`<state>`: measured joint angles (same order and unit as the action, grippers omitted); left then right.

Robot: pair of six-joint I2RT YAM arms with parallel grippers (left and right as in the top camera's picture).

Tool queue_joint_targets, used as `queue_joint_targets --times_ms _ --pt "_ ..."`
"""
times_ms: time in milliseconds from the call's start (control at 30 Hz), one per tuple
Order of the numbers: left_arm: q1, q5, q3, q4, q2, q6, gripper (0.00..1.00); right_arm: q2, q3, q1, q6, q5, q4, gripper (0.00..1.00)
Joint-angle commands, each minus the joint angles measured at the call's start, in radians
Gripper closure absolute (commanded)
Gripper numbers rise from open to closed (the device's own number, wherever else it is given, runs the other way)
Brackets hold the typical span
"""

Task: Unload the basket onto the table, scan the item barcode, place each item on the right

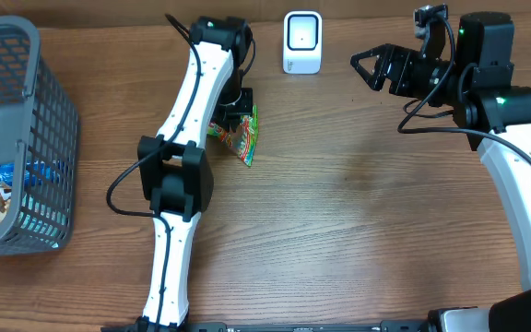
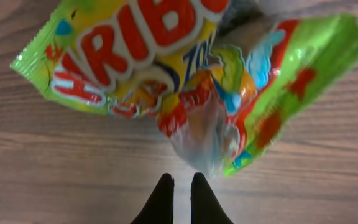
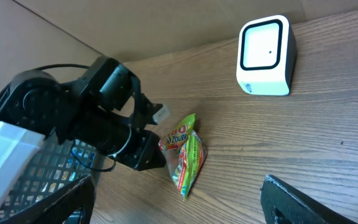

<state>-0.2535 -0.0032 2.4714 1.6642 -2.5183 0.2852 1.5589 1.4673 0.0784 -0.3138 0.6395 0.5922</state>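
Overhead: bag (image 1: 241, 136) on table (image 1: 358, 212), below-left of scanner (image 1: 302, 41), not touching it. L gripper (image 1: 232, 120) at bag's upper-left edge. R gripper (image 1: 369, 66) wide open, empty, right of scanner.
L wrist: jaws shut, nothing btwn them; bag just past tips.
R wrist: bag just beside L gripper, scanner apart, up-right.

In the left wrist view the sweet bag (image 2: 185, 81) is blurred and cropped by the top edge, and only the tips of the left fingers (image 2: 163, 202) are shown. From overhead, part of the bag is hidden beneath the left arm (image 1: 196, 83). The basket (image 1: 53, 138) at the bench's left edge is cut off, and its contents are indistinct.
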Motion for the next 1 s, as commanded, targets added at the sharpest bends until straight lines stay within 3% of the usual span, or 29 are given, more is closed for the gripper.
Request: queue_joint_targets --times_ms 0,100,267,367,433,600,667,800,967 --pt "0.010 -0.003 0.052 -0.003 0.051 0.007 0.96 -0.008 0.019 -0.001 0.006 -0.011 -0.003 0.15" --pt "0.026 -0.008 0.114 0.009 0.138 0.007 0.90 -0.008 0.019 -0.001 0.007 -0.011 -0.003 0.14" --pt "0.076 -0.081 0.130 0.026 0.342 0.032 0.65 -0.008 0.019 -0.001 0.007 -0.011 0.000 0.14" --pt "0.141 -0.109 0.130 0.026 0.487 0.033 0.43 -0.008 0.019 -0.001 0.007 -0.011 0.002 0.14" --pt "0.233 -0.109 0.130 0.026 0.606 0.040 0.18 -0.008 0.019 -0.001 0.007 -0.011 0.003 0.14" --pt "0.558 -0.111 0.130 0.026 0.769 0.124 0.12 -0.008 0.019 -0.001 0.006 -0.006 0.003 0.14" --pt "0.719 -0.109 0.130 0.025 0.786 0.188 0.00 -0.008 0.019 -0.001 0.006 -0.001 0.003 0.11" --pt "0.954 -0.108 0.116 0.008 0.750 0.317 0.00 -0.008 0.019 -0.001 0.006 0.005 -0.001 0.11" --pt "1.048 -0.035 0.116 -0.069 0.627 0.327 0.01 -0.008 0.019 -0.001 0.006 0.005 0.000 0.10"
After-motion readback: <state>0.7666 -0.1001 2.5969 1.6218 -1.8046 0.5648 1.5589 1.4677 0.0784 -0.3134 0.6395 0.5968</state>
